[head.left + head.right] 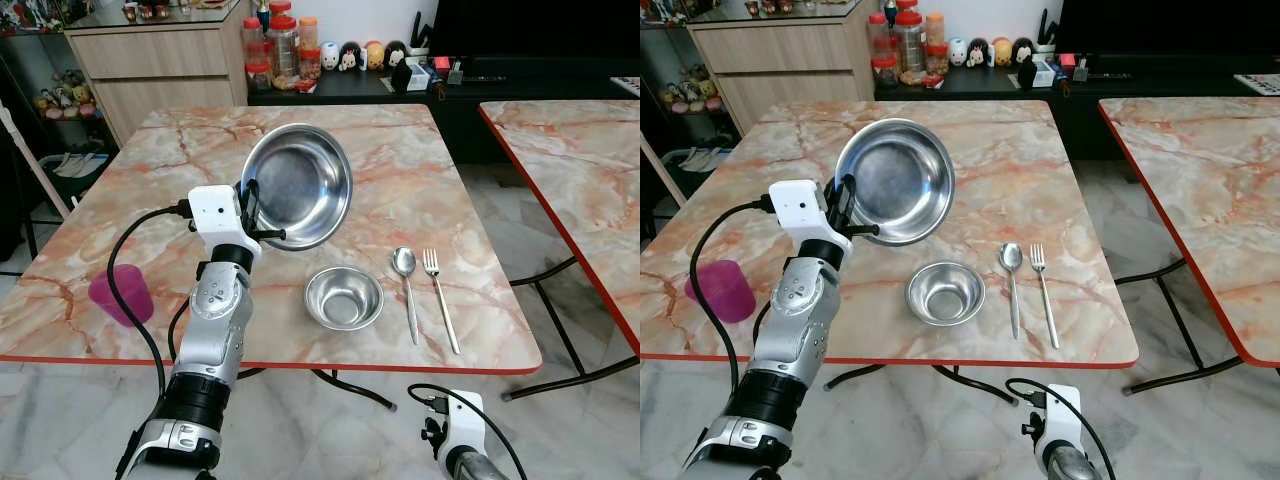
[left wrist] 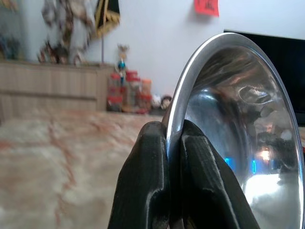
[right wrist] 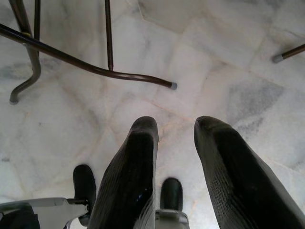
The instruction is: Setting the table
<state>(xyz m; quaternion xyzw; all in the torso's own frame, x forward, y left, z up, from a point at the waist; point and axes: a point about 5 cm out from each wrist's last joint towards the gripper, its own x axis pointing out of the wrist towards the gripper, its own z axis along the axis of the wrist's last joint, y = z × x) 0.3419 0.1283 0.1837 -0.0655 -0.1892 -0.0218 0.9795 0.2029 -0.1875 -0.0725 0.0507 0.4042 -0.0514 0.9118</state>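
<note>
Plate (image 1: 297,185) — a steel one — is up off the marble table (image 1: 150,210), tilted steeply on edge, concave face toward the camera. Left gripper (image 1: 252,212) has its two black fingers (image 2: 143,181) pinched tight on the rim, one each side. Small steel bowl (image 1: 343,298) sits near the front edge; spoon (image 1: 406,285) and fork (image 1: 440,298) lie side by side just beside it. Pink cup (image 1: 122,293) stands well apart, at the left.

Right gripper (image 3: 174,167) hangs idle below table level, fingers parted, holding nothing.

Risks: a rim-only pinch on smooth steel looks marginal — the plate could pivot or slip out. Lowering it this tilted may clip the bowl and knock it into the cutlery.
</note>
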